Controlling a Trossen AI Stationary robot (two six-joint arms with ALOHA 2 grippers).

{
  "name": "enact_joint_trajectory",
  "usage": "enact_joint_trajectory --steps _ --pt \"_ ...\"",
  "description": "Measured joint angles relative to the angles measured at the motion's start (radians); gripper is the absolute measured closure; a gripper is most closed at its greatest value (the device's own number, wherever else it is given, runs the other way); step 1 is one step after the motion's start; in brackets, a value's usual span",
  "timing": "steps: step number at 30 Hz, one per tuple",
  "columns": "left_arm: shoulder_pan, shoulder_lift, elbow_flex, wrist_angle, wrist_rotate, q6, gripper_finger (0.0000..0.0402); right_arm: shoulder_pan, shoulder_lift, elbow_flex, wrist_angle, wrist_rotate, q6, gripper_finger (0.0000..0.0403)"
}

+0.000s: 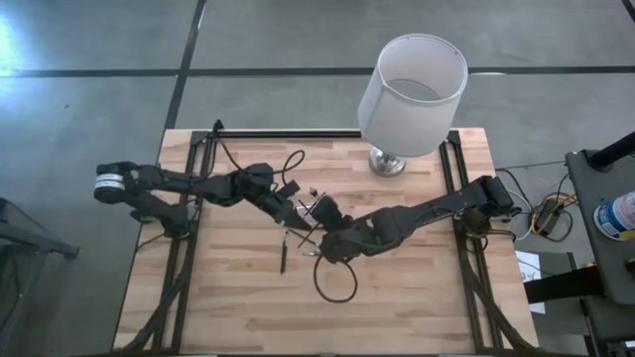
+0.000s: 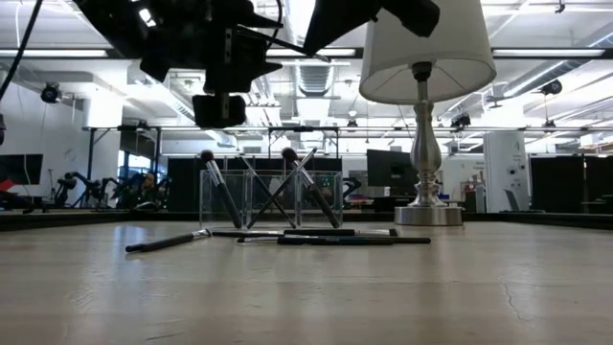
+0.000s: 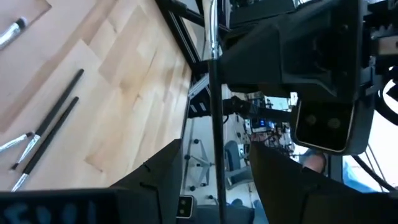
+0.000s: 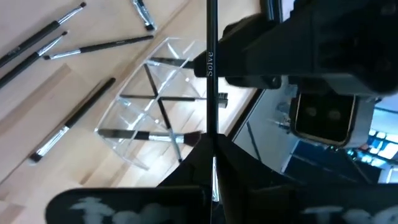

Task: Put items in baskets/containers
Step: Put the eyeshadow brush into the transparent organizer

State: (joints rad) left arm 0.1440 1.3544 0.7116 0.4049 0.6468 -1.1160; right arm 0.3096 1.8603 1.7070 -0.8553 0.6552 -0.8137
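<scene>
Right claw is clamping one brush nearly level above the clear tray, apparently for handover to the left claw; left claw, fingers apart, is waiting beside it.

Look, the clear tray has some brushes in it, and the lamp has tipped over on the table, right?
Not quite. The lamp has not tipped over: it stands upright on its base, as the low view shows. The clear tray does have brushes in it.
</scene>
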Motion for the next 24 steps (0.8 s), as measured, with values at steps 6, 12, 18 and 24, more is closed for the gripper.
enact_joint_trajectory --steps 6,12,18,24 --pt "0.000 0.000 0.000 0.018 0.002 -0.016 0.0224 -0.004 0.002 -0.003 0.085 0.046 -0.088 0.0394" --pt "0.000 0.000 0.000 0.022 0.027 -0.021 0.0256 -0.017 0.003 -0.010 0.080 0.053 -0.092 0.0394" --pt "0.001 0.000 0.000 0.022 0.027 -0.013 0.0312 -0.015 0.003 -0.016 0.076 0.052 -0.080 0.0394" --pt "0.001 0.000 0.000 0.021 0.026 0.024 0.0359 -0.019 0.003 -0.016 0.076 0.052 -0.070 0.0394"
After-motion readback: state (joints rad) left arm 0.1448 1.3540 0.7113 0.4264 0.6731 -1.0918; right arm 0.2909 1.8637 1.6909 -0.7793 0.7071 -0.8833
